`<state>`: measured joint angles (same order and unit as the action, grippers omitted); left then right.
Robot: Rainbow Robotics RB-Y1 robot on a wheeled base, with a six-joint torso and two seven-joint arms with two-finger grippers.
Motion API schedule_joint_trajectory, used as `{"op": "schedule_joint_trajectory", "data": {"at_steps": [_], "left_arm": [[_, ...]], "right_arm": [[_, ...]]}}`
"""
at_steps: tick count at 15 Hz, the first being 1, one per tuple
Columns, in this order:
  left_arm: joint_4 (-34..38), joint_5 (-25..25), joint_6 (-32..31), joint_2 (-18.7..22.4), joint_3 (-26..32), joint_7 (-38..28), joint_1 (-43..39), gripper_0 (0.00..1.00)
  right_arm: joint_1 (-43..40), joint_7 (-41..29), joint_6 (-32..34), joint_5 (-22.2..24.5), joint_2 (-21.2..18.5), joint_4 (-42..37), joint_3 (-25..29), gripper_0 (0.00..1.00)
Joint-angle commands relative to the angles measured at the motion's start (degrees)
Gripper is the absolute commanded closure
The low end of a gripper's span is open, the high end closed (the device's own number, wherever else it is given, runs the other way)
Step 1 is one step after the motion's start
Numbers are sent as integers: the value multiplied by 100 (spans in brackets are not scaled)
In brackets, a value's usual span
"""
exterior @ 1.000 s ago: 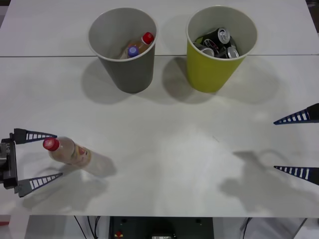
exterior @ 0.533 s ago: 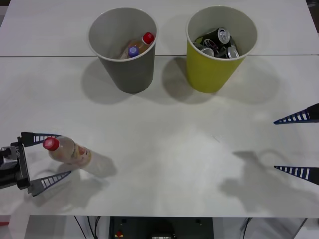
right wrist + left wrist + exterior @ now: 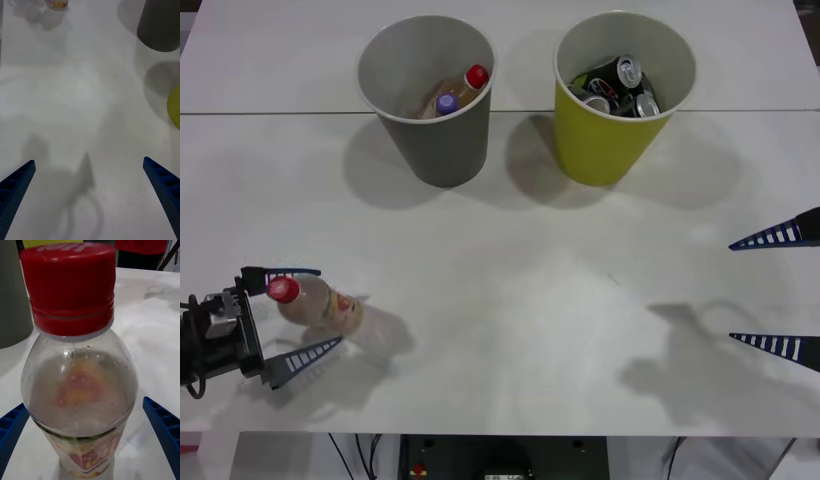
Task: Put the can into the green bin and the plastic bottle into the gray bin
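Left gripper (image 3: 292,320) at near-left of the white table (image 3: 510,270), fingers spread apart, not clamped. Plastic bottle (image 3: 316,304) upright on the table, standing between the two blue ribbed fingers (image 3: 302,358), red cap (image 3: 283,290) toward the far finger. Could not tell from the front view whether either finger touched it. From the left wrist view: bottle (image 3: 78,397) dead centre between the fingers (image 3: 161,427), gaps visible on both sides, red cap (image 3: 69,288) on top, white label with orange-red logo low on the body.

Right gripper (image 3: 778,292) at the table's right edge, fingers wide apart, holding nothing, well away from the bottle. From the right wrist view: both blue fingers (image 3: 15,191) over bare table with their shadow between them, bottle's base far off at the edge.

Gray bin (image 3: 427,95) at far left-centre, upright, with a purple-capped bottle (image 3: 446,103) and a red-capped orange bottle (image 3: 470,85) inside. Green bin (image 3: 620,95) just beside it to the right, apart, not touching, upright, with several cans (image 3: 620,85) inside. Both bins well apart from the plastic bottle, gray bin the nearer of the two.
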<state>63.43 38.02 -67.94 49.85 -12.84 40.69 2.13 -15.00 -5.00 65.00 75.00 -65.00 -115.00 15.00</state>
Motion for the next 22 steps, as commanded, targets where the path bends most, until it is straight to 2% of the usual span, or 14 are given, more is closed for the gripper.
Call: {"op": "schedule_joint_trajectory", "data": {"at_steps": [1,5,6,7,8,9,18,21,22], "left_arm": [[-24,13,9,-90,0,1,50,0],[-182,39,27,-213,0,1,174,0],[-191,39,27,-213,0,1,174,27],[-191,39,27,-213,0,9,174,74],[-182,39,27,-213,0,1,182,94],[-191,48,27,-213,0,1,182,99],[-156,39,-70,-213,27,-61,191,100],[-24,48,-61,-195,71,-307,182,100],[64,57,-61,-160,97,-632,182,100]], "right_arm": [[0,0,0,0,0,0,0,0],[0,0,0,0,0,0,0,0],[0,0,0,0,0,0,0,0],[0,0,0,0,0,0,0,0],[0,0,0,0,0,0,0,0],[0,0,0,0,0,0,0,0],[0,0,0,0,0,0,0,0],[0,0,0,0,0,0,0,0],[0,0,0,0,0,0,0,0]]}}
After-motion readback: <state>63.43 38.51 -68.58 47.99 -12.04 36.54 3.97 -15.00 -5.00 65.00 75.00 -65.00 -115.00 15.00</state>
